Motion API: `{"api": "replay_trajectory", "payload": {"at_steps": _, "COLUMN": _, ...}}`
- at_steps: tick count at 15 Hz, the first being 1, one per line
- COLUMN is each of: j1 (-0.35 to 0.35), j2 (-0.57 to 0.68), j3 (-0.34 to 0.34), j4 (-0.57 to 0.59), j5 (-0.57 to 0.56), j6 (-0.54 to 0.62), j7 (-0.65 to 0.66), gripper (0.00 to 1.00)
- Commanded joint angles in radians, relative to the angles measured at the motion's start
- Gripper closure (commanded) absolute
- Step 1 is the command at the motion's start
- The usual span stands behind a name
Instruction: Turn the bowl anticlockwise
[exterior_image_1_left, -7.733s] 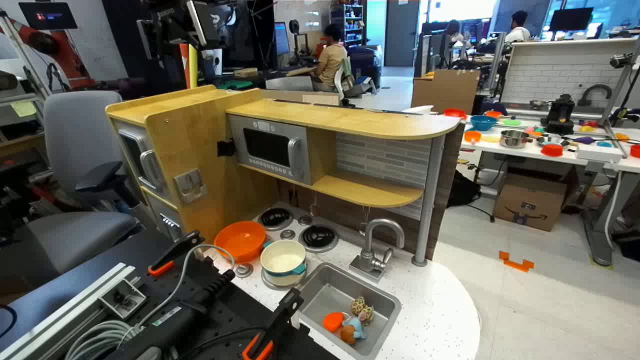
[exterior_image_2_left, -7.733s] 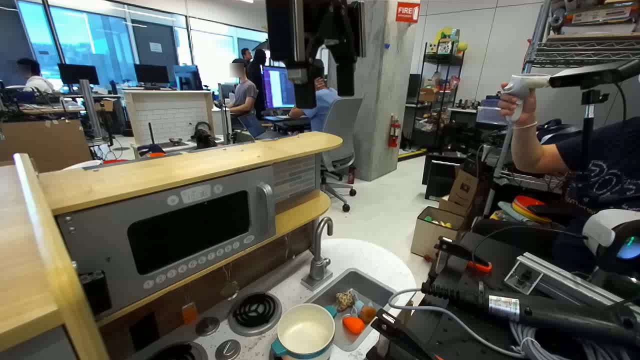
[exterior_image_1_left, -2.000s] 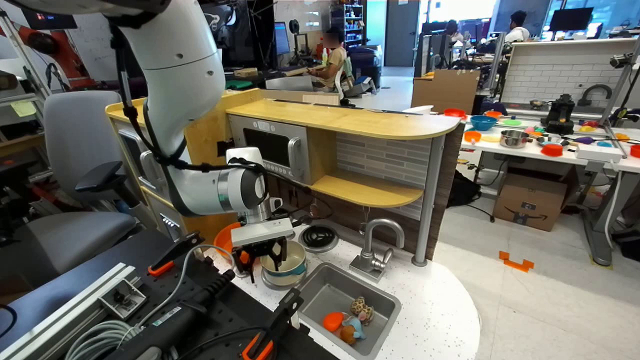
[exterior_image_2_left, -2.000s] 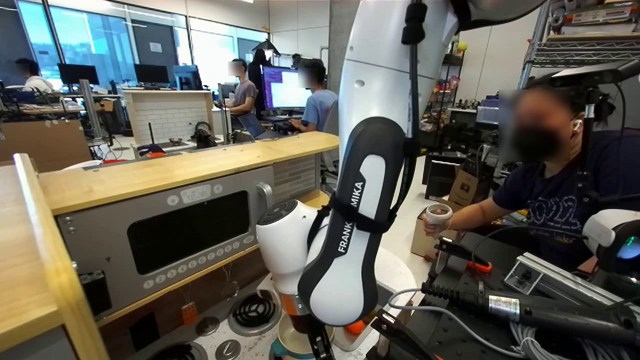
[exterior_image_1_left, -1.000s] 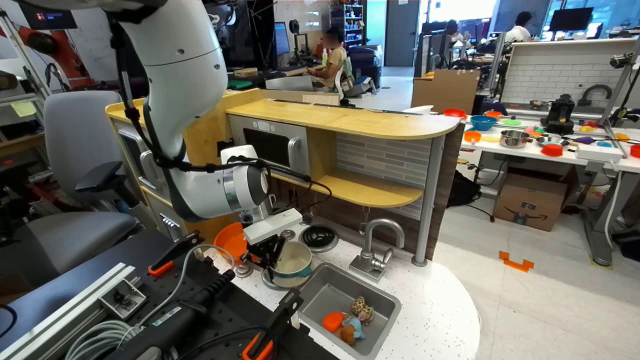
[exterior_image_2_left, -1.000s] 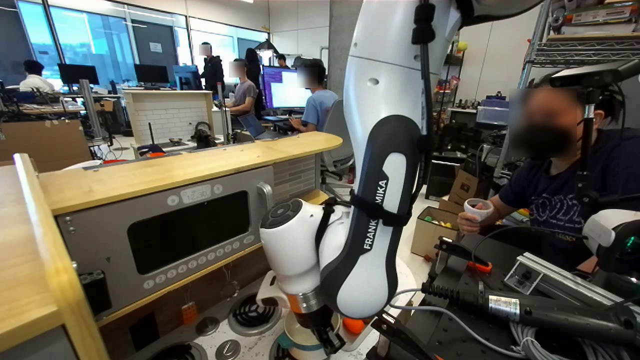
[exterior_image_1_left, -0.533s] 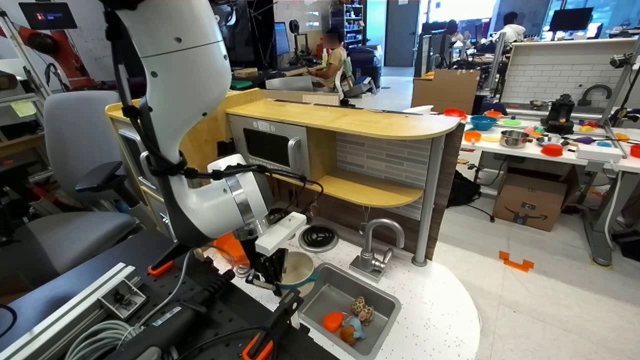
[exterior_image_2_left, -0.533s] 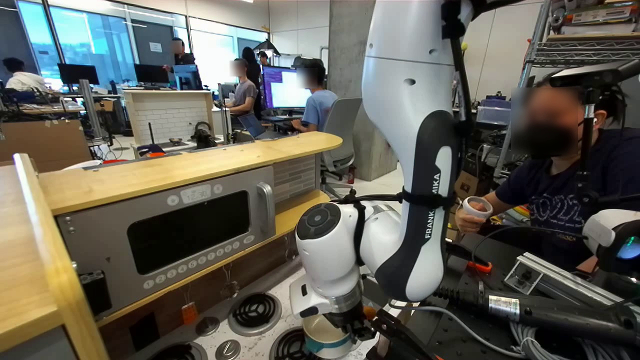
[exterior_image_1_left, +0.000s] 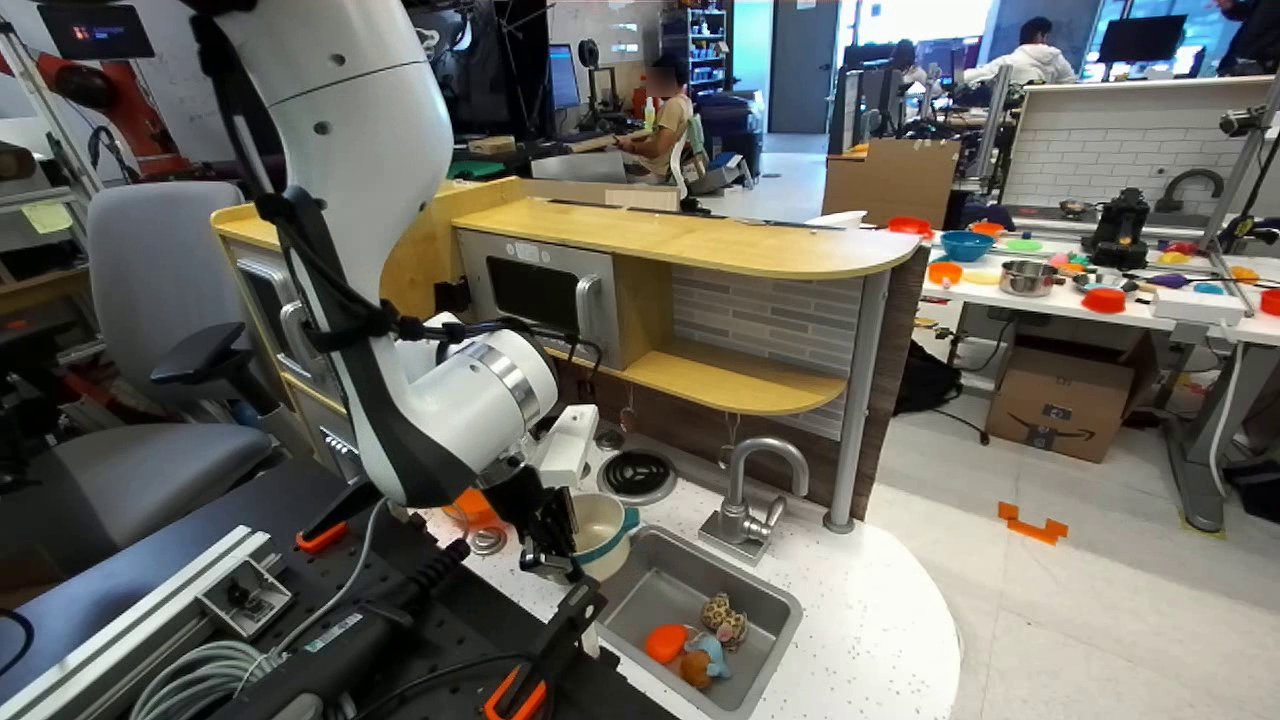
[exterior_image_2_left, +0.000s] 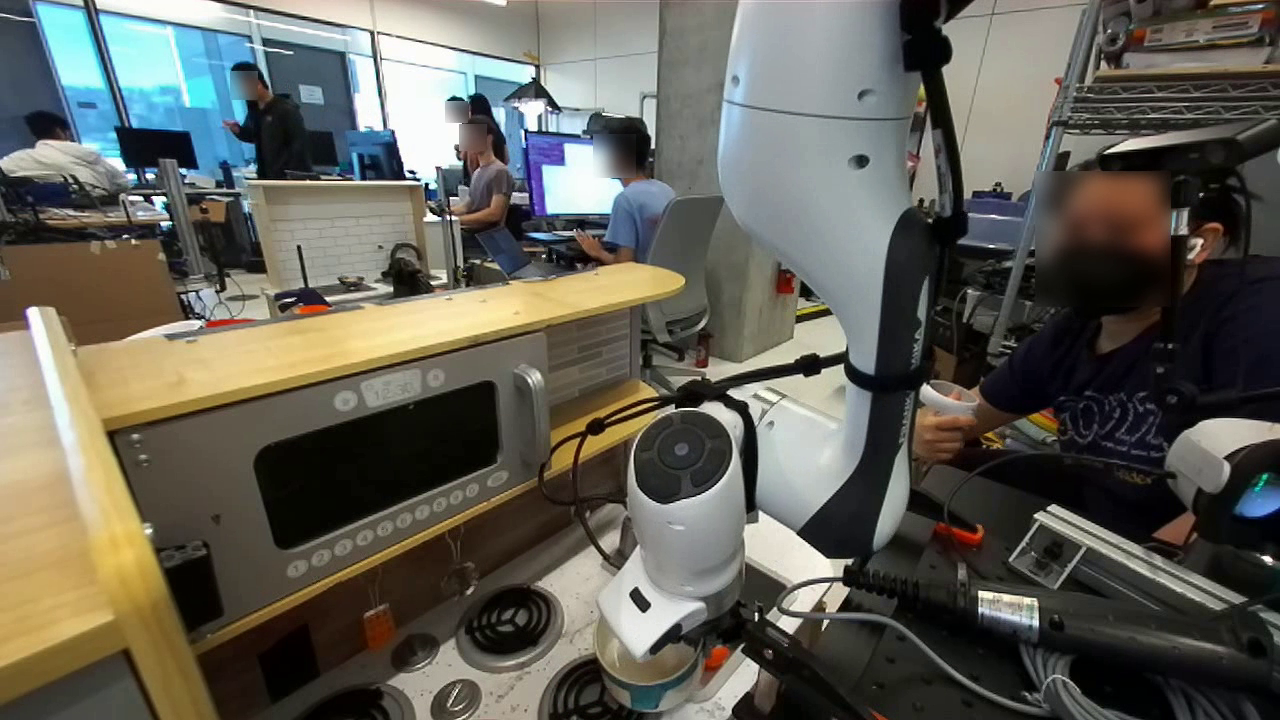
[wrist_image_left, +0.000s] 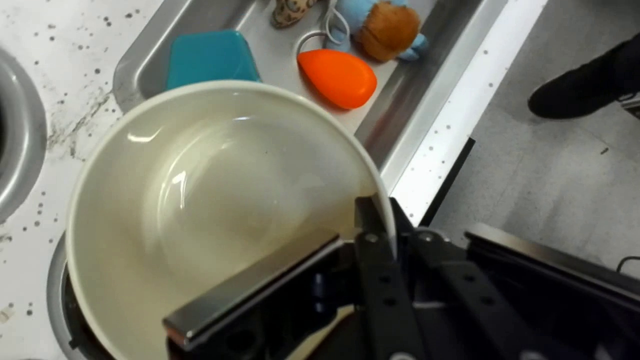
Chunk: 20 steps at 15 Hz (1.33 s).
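Bright windows (exterior_image_2_left: 170, 85) line the back, with a concrete pillar (exterior_image_2_left: 690, 120) nearer and a white wall (exterior_image_2_left: 1025, 60) behind a wire rack (exterior_image_2_left: 1180, 98). A box (exterior_image_1_left: 1060, 405) stands on pale floor (exterior_image_1_left: 1080, 640) that gleams near a far door (exterior_image_1_left: 803, 75), well apart from a grey chair (exterior_image_1_left: 165, 280).

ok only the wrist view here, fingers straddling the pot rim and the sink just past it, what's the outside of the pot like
Observer: The pot is teal and cream on the outside, in both exterior views.
Operator: and anything tall nearby
Observer: A gray faucet stands on the white counter beside the sink, in an exterior view.
Operator: ok and anything close that might get in the way of turning
Observer: Possibly a black clamp: it shows close to the fingers in an exterior view, though whether they touch I can't tell.
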Motion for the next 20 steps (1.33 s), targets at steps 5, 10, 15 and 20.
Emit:
{"api": "replay_trajectory", "payload": {"at_steps": 5, "j1": 0.029, "j2": -0.045, "j3": -0.010, "j4": -0.019, "j5": -0.253, "j6": 0.109, "j7": -0.115, "gripper": 0.98}}
{"api": "replay_trajectory", "payload": {"at_steps": 10, "j1": -0.074, "j2": -0.040, "j3": 0.083, "j4": 0.015, "j5": -0.414, "j6": 0.080, "j7": -0.252, "gripper": 0.98}}
{"api": "replay_trajectory", "payload": {"at_steps": 15, "j1": -0.152, "j2": -0.020, "j3": 0.131, "j4": 0.046, "j5": -0.484, "j6": 0.074, "j7": -0.341, "gripper": 0.98}}
{"api": "replay_trajectory", "payload": {"at_steps": 20, "j1": -0.204, "j2": -0.004, "j3": 0.146, "j4": 0.083, "j5": -0.493, "j6": 0.065, "j7": -0.399, "gripper": 0.98}}
